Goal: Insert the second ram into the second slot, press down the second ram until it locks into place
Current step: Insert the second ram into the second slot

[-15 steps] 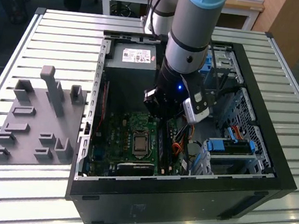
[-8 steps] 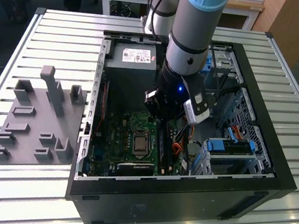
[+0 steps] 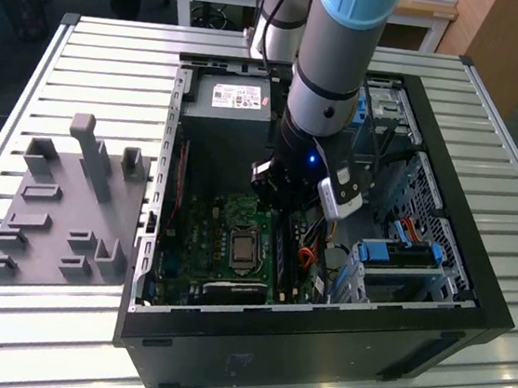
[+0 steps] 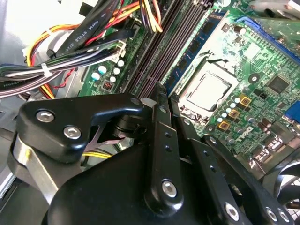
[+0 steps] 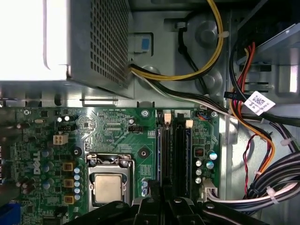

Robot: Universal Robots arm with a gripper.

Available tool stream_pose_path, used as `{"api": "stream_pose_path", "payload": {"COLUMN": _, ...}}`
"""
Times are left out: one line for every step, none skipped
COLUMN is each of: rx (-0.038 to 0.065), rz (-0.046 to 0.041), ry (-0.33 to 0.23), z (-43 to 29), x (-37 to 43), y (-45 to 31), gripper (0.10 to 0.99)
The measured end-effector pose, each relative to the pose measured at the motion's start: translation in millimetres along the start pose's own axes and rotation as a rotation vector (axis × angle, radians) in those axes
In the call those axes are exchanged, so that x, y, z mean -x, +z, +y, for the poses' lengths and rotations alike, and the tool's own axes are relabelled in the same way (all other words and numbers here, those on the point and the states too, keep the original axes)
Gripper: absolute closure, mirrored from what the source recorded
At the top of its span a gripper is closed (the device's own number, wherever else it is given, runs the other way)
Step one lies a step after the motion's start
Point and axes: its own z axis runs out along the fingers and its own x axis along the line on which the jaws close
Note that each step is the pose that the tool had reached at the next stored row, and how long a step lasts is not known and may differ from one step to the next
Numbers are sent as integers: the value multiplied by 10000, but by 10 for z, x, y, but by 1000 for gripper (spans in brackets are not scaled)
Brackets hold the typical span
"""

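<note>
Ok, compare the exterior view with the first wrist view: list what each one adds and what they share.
Exterior view: the grey fixture tray on the slatted table beside the open computer case, and the arm over it. First wrist view: a close look at the memory slots, the yellow cable and a white tag on the wiring. Shared: the green motherboard, the processor socket, the power supply and the gripper by the slots.
</note>
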Motion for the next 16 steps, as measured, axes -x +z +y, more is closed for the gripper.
{"api": "stream_pose_path", "payload": {"rx": 0, "rz": 0, "ry": 0, "z": 0, "x": 3, "y": 6, "gripper": 949}}
{"api": "stream_pose_path", "payload": {"rx": 0, "rz": 0, "ry": 0, "z": 0, "x": 4, "y": 13, "gripper": 949}}
{"api": "stream_pose_path", "payload": {"rx": 0, "rz": 0, "ry": 1, "z": 0, "x": 5, "y": 21, "gripper": 949}}
{"api": "stream_pose_path", "payload": {"rx": 0, "rz": 1, "ry": -10, "z": 1, "x": 6, "y": 29, "gripper": 949}}
{"api": "stream_pose_path", "payload": {"rx": -1, "rz": 0, "ry": -42, "z": 1, "x": 7, "y": 37, "gripper": 949}}
{"api": "stream_pose_path", "payload": {"rx": -3, "rz": -1, "ry": -75, "z": 1, "x": 8, "y": 43, "gripper": 949}}
{"api": "stream_pose_path", "payload": {"rx": -4, "rz": -2, "ry": -98, "z": 1, "x": 10, "y": 49, "gripper": 949}}
{"api": "stream_pose_path", "payload": {"rx": -4, "rz": -2, "ry": -104, "z": 1, "x": 14, "y": 56, "gripper": 949}}
{"api": "stream_pose_path", "payload": {"rx": -5, "rz": -2, "ry": -104, "z": 1, "x": 17, "y": 62, "gripper": 949}}
{"api": "stream_pose_path", "payload": {"rx": -6, "rz": -2, "ry": -102, "z": 1, "x": 21, "y": 65, "gripper": 949}}
{"api": "stream_pose_path", "payload": {"rx": -8, "rz": -2, "ry": -102, "z": 1, "x": 28, "y": 66, "gripper": 949}}
{"api": "stream_pose_path", "payload": {"rx": -7, "rz": -1, "ry": -98, "z": 1, "x": 35, "y": 68, "gripper": 949}}
{"api": "stream_pose_path", "payload": {"rx": -5, "rz": -2, "ry": -91, "z": 2, "x": 41, "y": 69, "gripper": 949}}
{"api": "stream_pose_path", "payload": {"rx": -5, "rz": -2, "ry": -84, "z": 2, "x": 45, "y": 70, "gripper": 949}}
{"api": "stream_pose_path", "payload": {"rx": -5, "rz": -1, "ry": -78, "z": 2, "x": 48, "y": 71, "gripper": 949}}
{"api": "stream_pose_path", "payload": {"rx": -4, "rz": -2, "ry": -74, "z": 2, "x": 51, "y": 72, "gripper": 949}}
